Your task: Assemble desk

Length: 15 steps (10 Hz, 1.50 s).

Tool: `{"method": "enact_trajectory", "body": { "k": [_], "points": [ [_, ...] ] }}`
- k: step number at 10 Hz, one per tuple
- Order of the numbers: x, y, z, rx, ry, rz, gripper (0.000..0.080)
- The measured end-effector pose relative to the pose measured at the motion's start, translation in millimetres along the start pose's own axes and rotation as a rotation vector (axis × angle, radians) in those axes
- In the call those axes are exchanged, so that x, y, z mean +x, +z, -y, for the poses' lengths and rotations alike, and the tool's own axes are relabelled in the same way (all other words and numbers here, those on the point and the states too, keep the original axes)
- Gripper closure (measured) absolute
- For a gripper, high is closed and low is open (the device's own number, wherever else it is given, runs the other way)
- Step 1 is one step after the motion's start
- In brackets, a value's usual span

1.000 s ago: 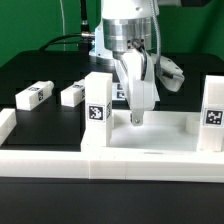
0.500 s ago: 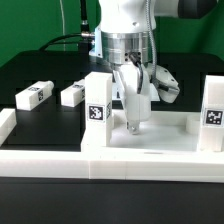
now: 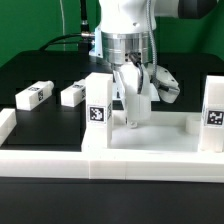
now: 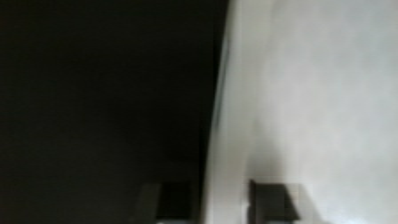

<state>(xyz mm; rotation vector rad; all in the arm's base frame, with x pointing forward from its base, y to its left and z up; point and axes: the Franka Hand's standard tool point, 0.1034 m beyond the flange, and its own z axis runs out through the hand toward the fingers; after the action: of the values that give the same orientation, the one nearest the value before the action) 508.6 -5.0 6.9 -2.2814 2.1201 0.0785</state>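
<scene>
The white desk top [image 3: 165,138] lies flat at the front of the black table. One white leg [image 3: 96,104] stands upright on it at the exterior view's left. Another leg [image 3: 212,112] stands at its right corner. Both carry square tags. My gripper [image 3: 132,122] points straight down onto the top's far rim, just right of the left leg. In the wrist view the two dark fingers [image 4: 272,201] sit on either side of the thin white rim [image 4: 224,150], still closing on it. Two loose legs [image 3: 32,95] [image 3: 73,95] lie flat on the table at the left.
A long white border rail [image 3: 110,163] runs along the front, with a short piece [image 3: 6,124] at the exterior view's left. Black cables [image 3: 70,40] trail behind the arm. A green backdrop stands at the rear.
Over the last second my gripper shifted slightly toward the exterior view's left and sank a little onto the rim; in the last half second it barely moved.
</scene>
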Motion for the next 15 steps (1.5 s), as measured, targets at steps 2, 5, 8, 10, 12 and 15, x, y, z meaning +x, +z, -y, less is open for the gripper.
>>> {"method": "enact_trajectory", "body": {
  "k": [2,5,8,10,12,15],
  "points": [
    [0.7,0.1,-0.4,0.000,0.001,0.000,0.0726],
    [2.2,-1.5,-1.6,0.001,-0.008,-0.001,0.0726],
    [13.6,-11.8,-15.5,-0.002,-0.101,-0.002,0.0730],
    [24.5,-13.4,-23.8,-0.008,-0.180,-0.007,0.0730],
    [26.8,-13.0,-24.2,-0.009,-0.202,-0.010,0.0734],
    [32.7,-12.7,-24.8,-0.010,-0.324,-0.015,0.0732]
  ]
}}
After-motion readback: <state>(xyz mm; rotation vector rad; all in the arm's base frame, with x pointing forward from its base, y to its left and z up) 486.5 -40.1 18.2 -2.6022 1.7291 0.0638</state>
